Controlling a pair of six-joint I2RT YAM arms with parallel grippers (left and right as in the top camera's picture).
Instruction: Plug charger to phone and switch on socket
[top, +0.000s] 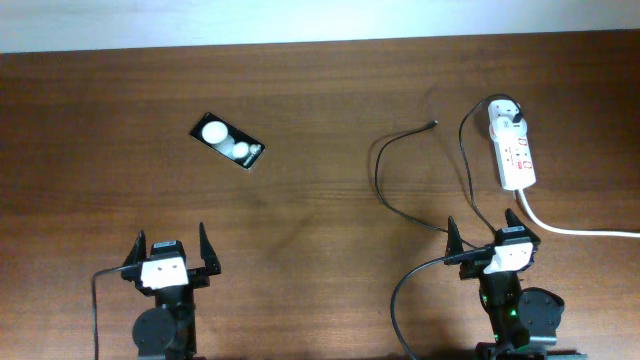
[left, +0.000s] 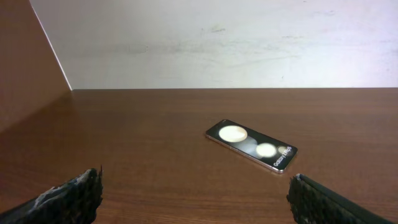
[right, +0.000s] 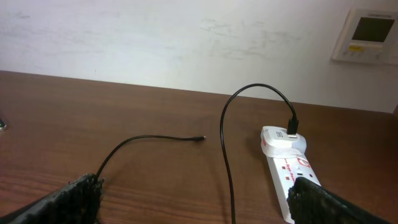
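Both gape empty, left gripper (top: 171, 238) and right gripper (top: 482, 220) — charger (top: 377, 172) loops before the socket (top: 514, 152) — phone (top: 228, 141) well apart

The table (top: 320, 100) is brown wood with a fine straight grain and a smooth, softly shining finish, and the wall (left: 217, 43) along the top of the wrist views is matt white and faintly scuffed. The phone (left: 251, 145) has a glossy black face that shows round white shapes, with a thin edge that looks like polished metal. The socket (right: 289, 171) at lower right is smooth white plastic with a slight gloss, while the charger (right: 224, 146) is matt black, seemingly rubbery cable.
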